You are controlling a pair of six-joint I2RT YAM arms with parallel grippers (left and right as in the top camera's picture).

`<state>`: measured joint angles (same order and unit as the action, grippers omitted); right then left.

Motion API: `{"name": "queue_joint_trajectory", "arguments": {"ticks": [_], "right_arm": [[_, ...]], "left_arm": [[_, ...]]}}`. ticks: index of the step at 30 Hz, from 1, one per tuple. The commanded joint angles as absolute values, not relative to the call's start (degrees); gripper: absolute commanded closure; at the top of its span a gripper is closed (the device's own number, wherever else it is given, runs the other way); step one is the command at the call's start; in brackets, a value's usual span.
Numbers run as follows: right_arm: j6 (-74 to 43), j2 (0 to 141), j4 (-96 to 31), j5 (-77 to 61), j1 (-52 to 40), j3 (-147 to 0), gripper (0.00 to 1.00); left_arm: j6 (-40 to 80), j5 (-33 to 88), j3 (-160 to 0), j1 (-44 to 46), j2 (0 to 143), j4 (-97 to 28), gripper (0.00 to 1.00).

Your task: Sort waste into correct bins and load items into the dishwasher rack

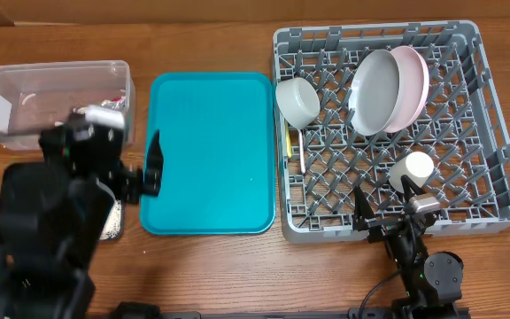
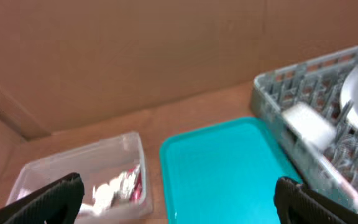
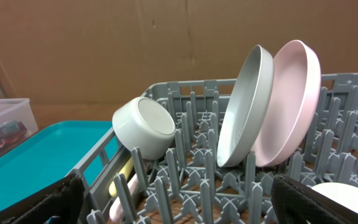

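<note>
Your grey plate point(image 1: 375, 91) and pink plate point(image 1: 412, 84) stand on edge in the rack point(image 1: 326, 232); utensil point(image 1: 290, 146) lies along its left wall (front-to-back). Left claw point(image 1: 153, 167) over the teal tray point(image 1: 211, 151) edge, right claw point(image 3: 178, 186) at rack front, both spread apart, empty.

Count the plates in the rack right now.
2: grey-green plate and pinkish plate, on edge side by side near the far side of the dishwasher rack. None seems hidden.
</note>
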<state>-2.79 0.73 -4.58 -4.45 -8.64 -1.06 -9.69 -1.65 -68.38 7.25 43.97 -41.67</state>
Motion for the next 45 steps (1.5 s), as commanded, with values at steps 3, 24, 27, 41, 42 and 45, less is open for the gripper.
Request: {"name": "queue_joint_trajectory", "arguments": {"ticks": [3, 24, 27, 41, 42, 45], "right_arm": [[-3.03, 0.16, -4.34, -3.92, -8.49, -0.45, 0.00], [-3.03, 0.16, -4.34, -3.92, -8.49, -0.45, 0.00], [-3.03, 0.16, -4.34, -3.92, -8.49, -0.45, 0.00], [-3.03, 0.16, -4.34, -3.92, -8.49, -0.45, 0.00], [-3.03, 0.16, -4.34, -3.92, -8.49, -0.45, 0.00], [-3.03, 0.16, -4.34, -3.92, -8.49, -0.45, 0.00]], "left_arm": [[-9.63, -3.40, -42.48, 3.60, 24.86, -28.14, 0.00], [-3.62, 1.56, -0.27, 3.44, 0.19, -2.26, 0.00], [-3.62, 1.39, -0.27, 3.44, 0.27, -4.34, 0.00], [-3.64, 1.37, -0.27, 3.44, 0.27, -4.36, 0.00], [-3.64, 1.39, -0.27, 3.44, 0.27, -4.36, 0.00], [-3.64, 1.37, -0.27, 3.44, 0.27, -4.36, 0.00]]}}
